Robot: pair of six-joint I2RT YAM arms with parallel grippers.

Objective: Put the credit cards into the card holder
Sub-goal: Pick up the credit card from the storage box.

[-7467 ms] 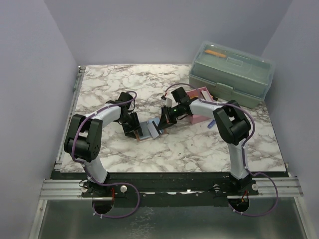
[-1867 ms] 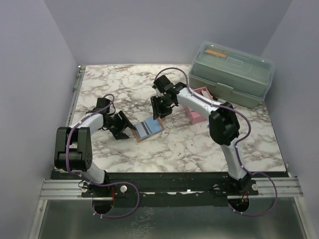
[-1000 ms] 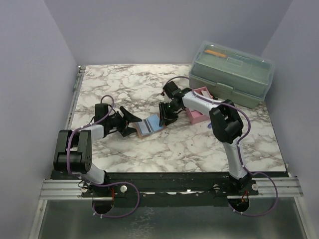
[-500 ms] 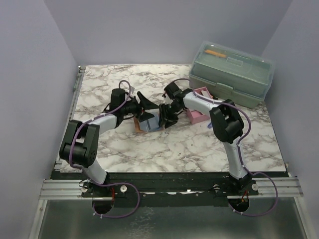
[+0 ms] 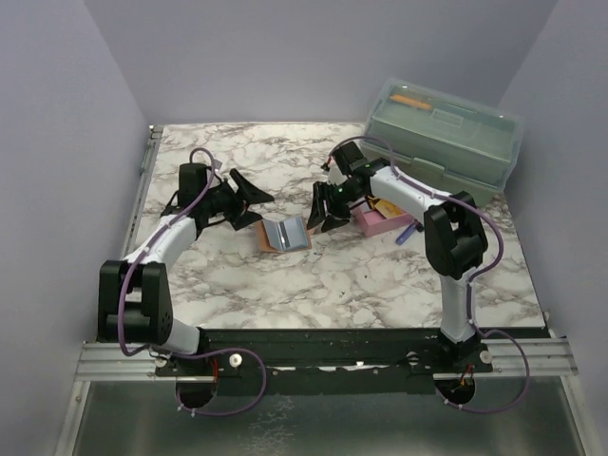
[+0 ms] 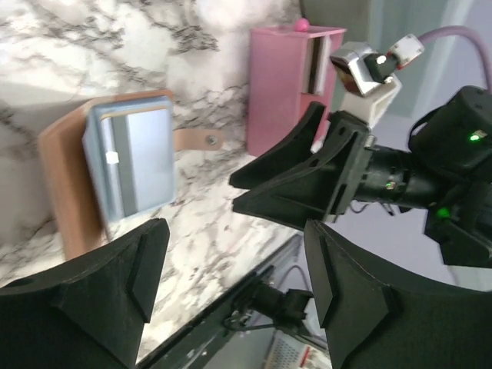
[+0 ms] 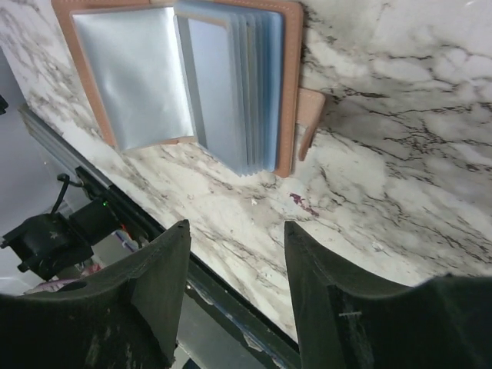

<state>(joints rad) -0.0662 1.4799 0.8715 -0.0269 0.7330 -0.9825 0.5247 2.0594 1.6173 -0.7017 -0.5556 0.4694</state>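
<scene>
- Reddish-brown, leather-like card holder (image 5: 283, 234) lies open on the marble worktop (image 5: 313, 285) between the two grippers. Its fan of clear plastic sleeves (image 7: 231, 84) faces up, and its strap tab (image 7: 309, 115) sticks out at one side.
- Left gripper (image 5: 256, 204) hovers just beside the holder's far-left edge, jaws wide apart and empty.
- Right gripper (image 5: 323, 217) hangs just beside the holder's right edge, jaws likewise apart, gripping nothing.
- Credit cards (image 6: 313, 65) appear to stand on edge in the pink tray (image 5: 373, 224), near the right arm. How many, I cannot tell.
- Cards should be light, stiff and slick, so pinch one across its flat faces at a free upper edge.
- Sleeves look thin and floppy, and the holder will likely slide unless pinned by its cover.
</scene>
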